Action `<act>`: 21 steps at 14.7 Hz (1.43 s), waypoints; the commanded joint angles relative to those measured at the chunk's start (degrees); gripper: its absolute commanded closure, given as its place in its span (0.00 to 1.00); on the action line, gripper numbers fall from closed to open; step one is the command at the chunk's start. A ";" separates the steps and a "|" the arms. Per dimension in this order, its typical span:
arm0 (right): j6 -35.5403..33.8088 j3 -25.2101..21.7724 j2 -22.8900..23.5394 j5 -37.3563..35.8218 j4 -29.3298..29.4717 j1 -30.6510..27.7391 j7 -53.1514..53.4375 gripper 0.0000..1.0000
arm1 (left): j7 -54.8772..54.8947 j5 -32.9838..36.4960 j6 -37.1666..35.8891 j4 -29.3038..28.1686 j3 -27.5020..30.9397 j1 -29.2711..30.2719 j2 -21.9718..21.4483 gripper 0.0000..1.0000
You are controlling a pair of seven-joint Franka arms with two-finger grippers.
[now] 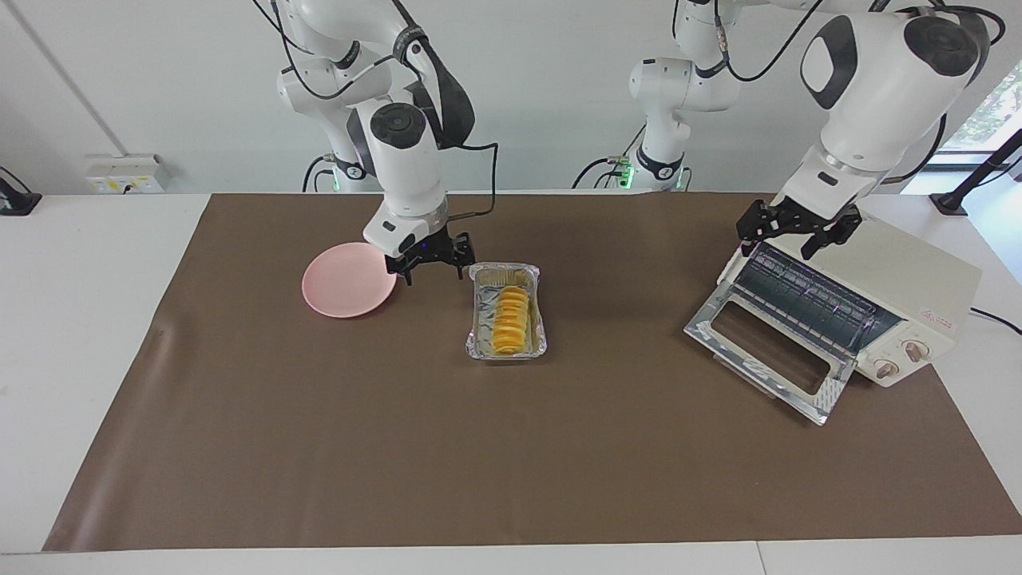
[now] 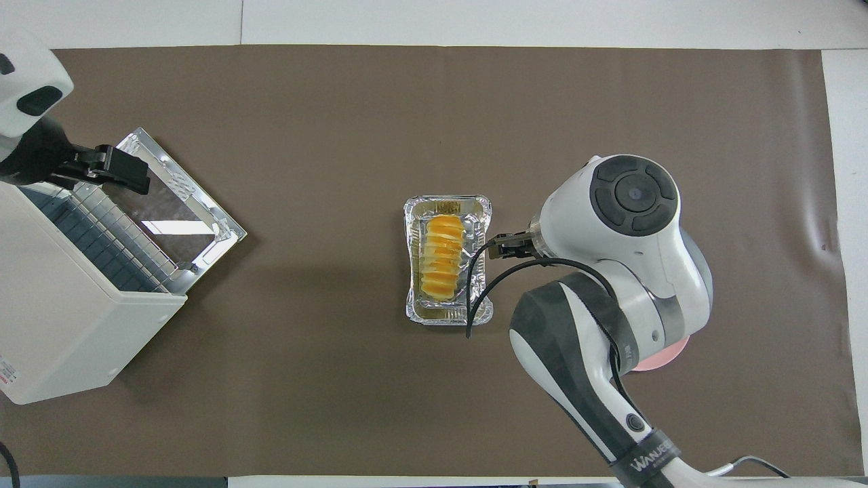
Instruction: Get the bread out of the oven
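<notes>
The bread (image 1: 511,319), a ridged golden-yellow loaf, lies in a crinkled foil tray (image 1: 479,350) at the middle of the table; it also shows in the overhead view (image 2: 443,261). The cream-white oven (image 1: 926,275) stands at the left arm's end, its glass door (image 1: 762,351) dropped open and its dark wire rack bare. My left gripper (image 1: 786,247) is open and empty over the oven's top front edge, above the rack. My right gripper (image 1: 435,274) is open and empty, well above the table, between the foil tray and the pink plate (image 1: 347,279).
A brown mat (image 1: 511,463) covers the table. The pink plate is empty and lies beside the foil tray toward the right arm's end, slightly nearer to the robots. The open oven door (image 2: 190,203) juts out toward the table's middle.
</notes>
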 commanded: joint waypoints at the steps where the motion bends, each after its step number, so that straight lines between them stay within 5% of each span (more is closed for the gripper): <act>1: 6.71 -0.12 2.10 0.63 -2.88 1.83 5.68 0.00 | 1.13 0.27 -2.51 -4.11 -0.70 5.76 -3.06 0.00; 11: 12.00 -0.12 8.18 0.63 -4.55 5.00 8.59 0.03 | 2.02 0.27 -2.69 -6.40 -3.51 5.42 -5.26 0.00; 15: 13.74 -0.21 8.79 0.63 -5.25 5.00 9.12 0.27 | 2.10 0.27 -3.49 -6.57 -3.95 5.94 -5.87 0.00; 16: 15.58 -0.13 8.88 0.63 -5.95 5.00 9.47 0.40 | 2.19 0.27 -3.14 -6.57 -4.48 6.47 -6.31 0.00; 17: 16.99 -0.12 8.97 0.63 -6.40 5.00 10.60 0.76 | 2.10 0.27 -3.22 -6.57 -5.79 7.08 -6.49 0.00; 18: 17.18 -0.12 9.06 0.63 -6.40 5.00 11.48 0.99 | 2.10 0.27 -3.31 -7.01 -6.15 7.09 -7.18 0.00; 21: 17.36 -0.12 9.06 0.63 -6.40 5.09 12.10 1.00 | 2.10 0.27 -1.20 -10.79 -6.33 6.91 -10.44 0.00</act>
